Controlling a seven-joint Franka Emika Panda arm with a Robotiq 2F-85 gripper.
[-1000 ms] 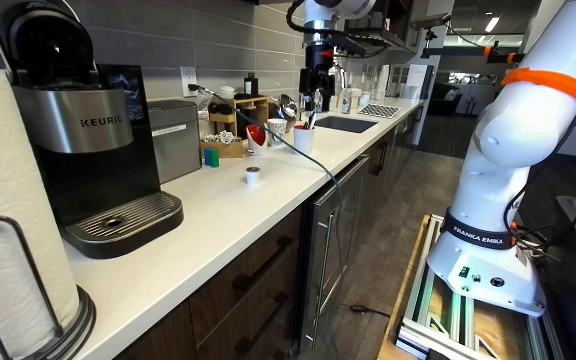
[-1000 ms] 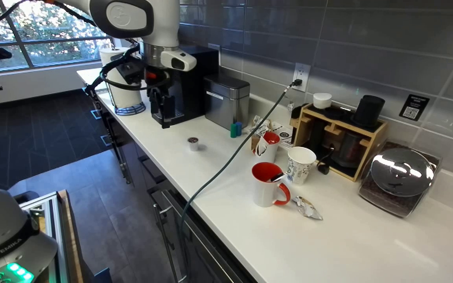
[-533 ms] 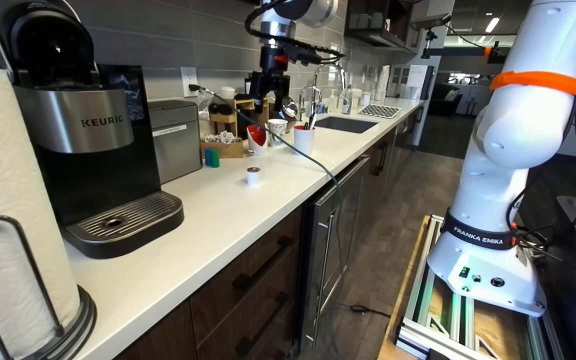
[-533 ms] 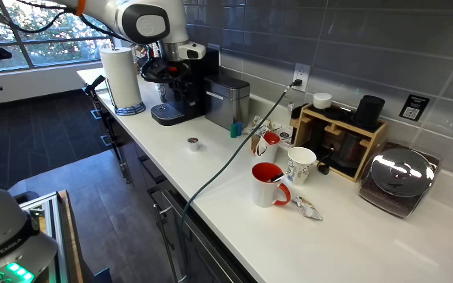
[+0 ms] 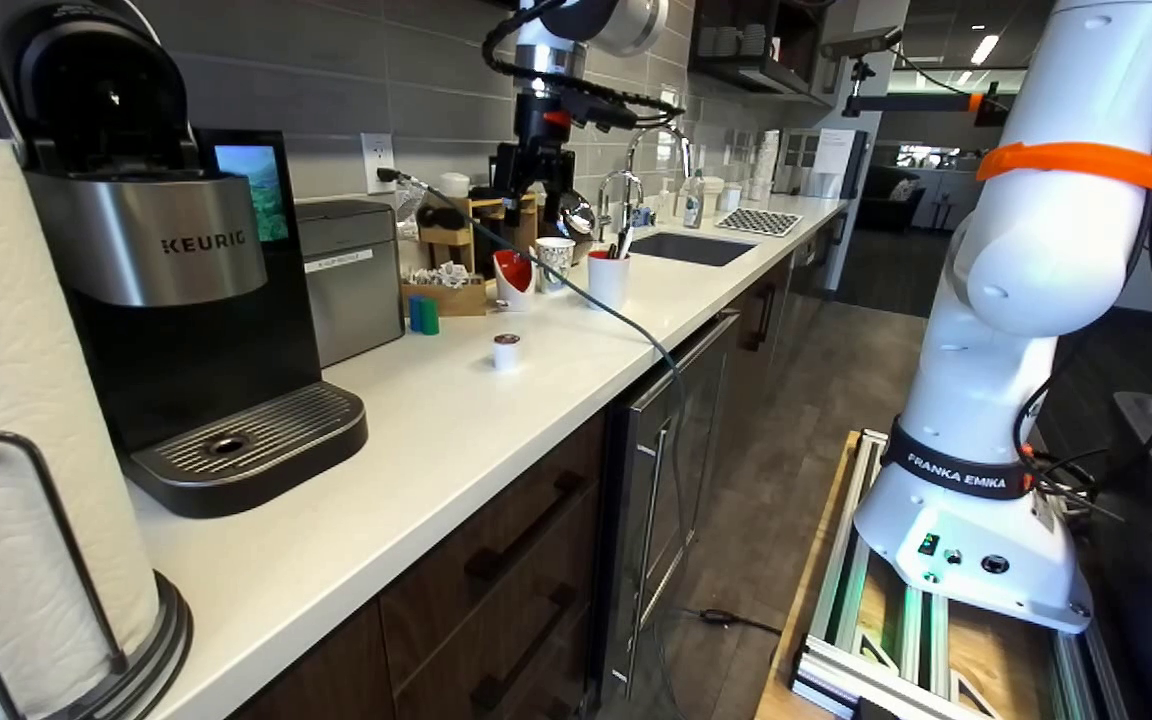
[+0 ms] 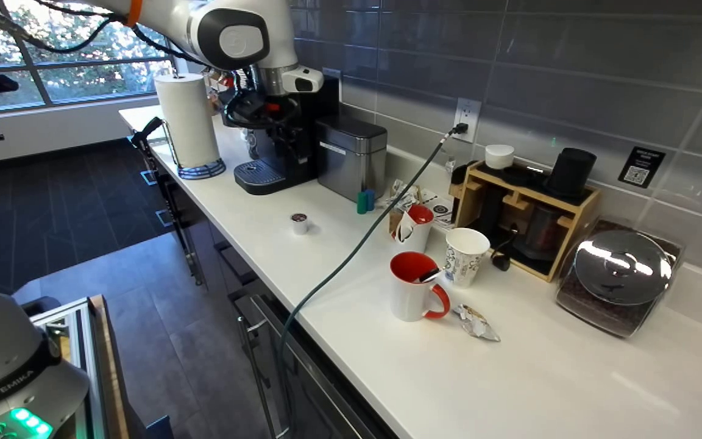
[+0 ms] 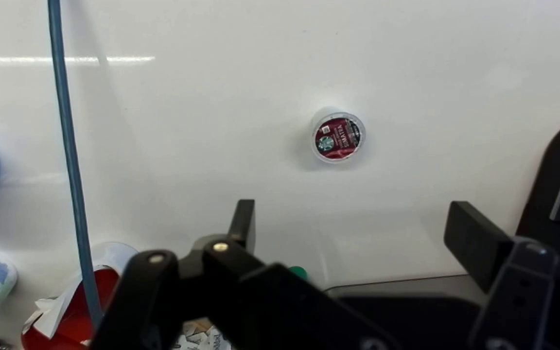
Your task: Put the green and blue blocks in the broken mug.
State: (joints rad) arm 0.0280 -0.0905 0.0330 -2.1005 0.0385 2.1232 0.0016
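The green block and the blue block stand side by side on the counter beside the metal bin. They also show in an exterior view as green block and blue block. In the wrist view only part of the green block's top shows; the blue block is hidden behind my finger. The broken mug, white outside and red inside with a jagged cut-away side, stands near the sugar box; it also shows here. My gripper is open and empty, high above the counter.
A coffee pod stands on the counter below my gripper. A cable runs from the wall outlet across the counter, close by the broken mug. A red-handled mug, a paper cup, the metal bin and a coffee maker stand around.
My gripper has moved toward the wall and the blocks' side, mostly in the first half second, and only slightly since. The coffee maker's screen has lit up. The blocks and mug have not moved.
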